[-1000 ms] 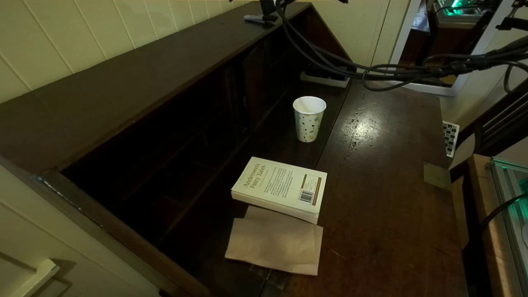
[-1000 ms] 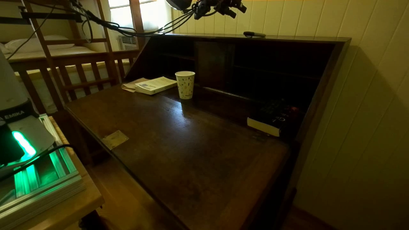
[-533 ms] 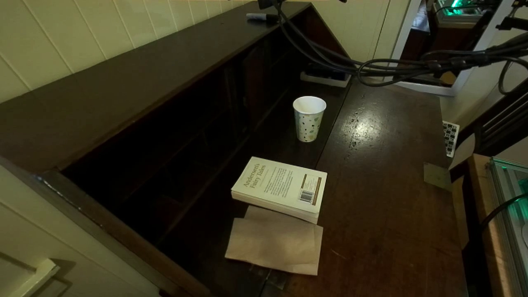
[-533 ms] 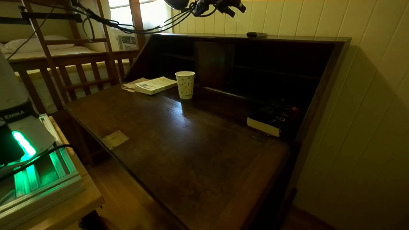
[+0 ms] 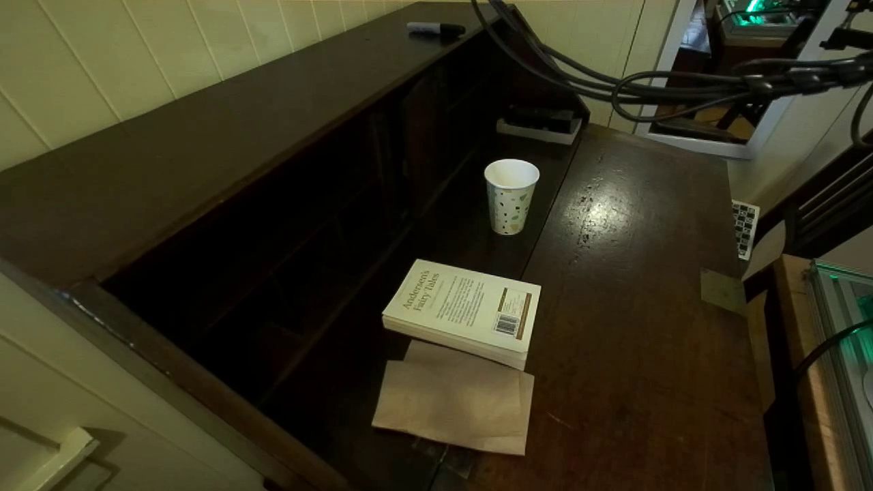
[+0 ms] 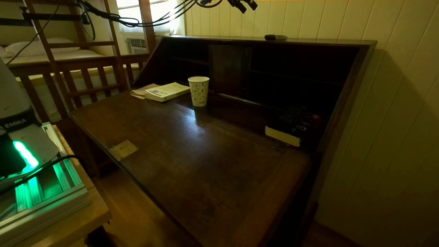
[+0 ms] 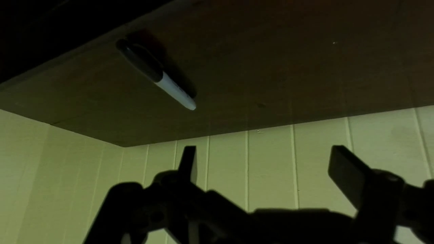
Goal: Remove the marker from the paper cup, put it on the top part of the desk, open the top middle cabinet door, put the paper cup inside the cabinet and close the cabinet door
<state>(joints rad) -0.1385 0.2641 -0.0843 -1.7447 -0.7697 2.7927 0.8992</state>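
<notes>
The hand (image 7: 262,161) is hovering spread and unladen. At its 10 o'clock in the wrist view, the marker (image 7: 154,74) is lying on the ledge (image 7: 271,64) near its front edge, so reaching the cabinet door (image 6: 227,67) is probably calling for lifting clear first. In an exterior view, the paper cup (image 6: 199,92) is standing at that door's 8 o'clock.

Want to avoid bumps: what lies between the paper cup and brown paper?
The white book lies between the paper cup and brown paper, in both exterior views.

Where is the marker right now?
In an exterior view, the marker lies on the top part of the desk, up and left of the paper cup.
</notes>
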